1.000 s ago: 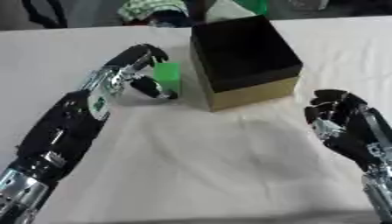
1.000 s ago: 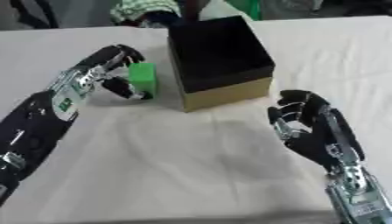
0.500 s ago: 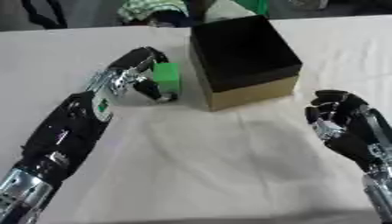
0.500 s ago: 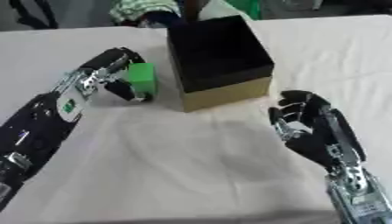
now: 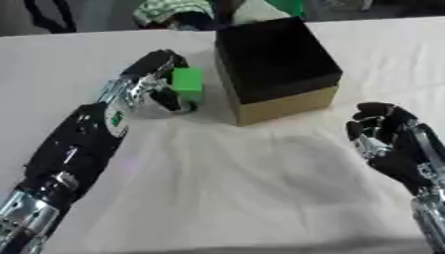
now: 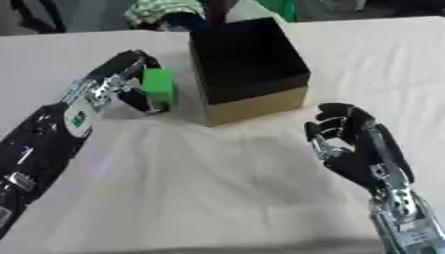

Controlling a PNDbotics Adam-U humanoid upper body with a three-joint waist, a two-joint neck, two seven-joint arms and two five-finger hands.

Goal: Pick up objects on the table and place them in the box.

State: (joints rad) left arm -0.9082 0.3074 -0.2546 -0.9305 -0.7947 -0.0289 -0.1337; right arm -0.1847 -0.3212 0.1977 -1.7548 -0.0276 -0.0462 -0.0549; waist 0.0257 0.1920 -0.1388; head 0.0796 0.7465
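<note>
White cloth covers the table (image 5: pixel 226 198) I'm working at, a bit wrinkled in the middle, and some green-and-white patterned stuff (image 5: pixel 170 9) sits blurry at the far edge, can't really tell what it is.

So my left hand (image 5: pixel 148 82) is reaching in from the left side and it's got the green block (image 5: pixel 187 83) pinched, fingers curled over the top and far side, thumb tucked in below it. That block is just beside the left wall of the box (image 5: pixel 282 101), close but I can't tell if it's actually touching. It looks to be right at table level or barely off it, hard to say which.

That box is open on top, black inside, with tan cardboard sides, sitting a little past the middle of the table.

My right hand (image 6: pixel 352 144) is off at the lower right, palm facing in, fingers up and loosely bent, holding nothing. It's well apart from the box and the block.
</note>
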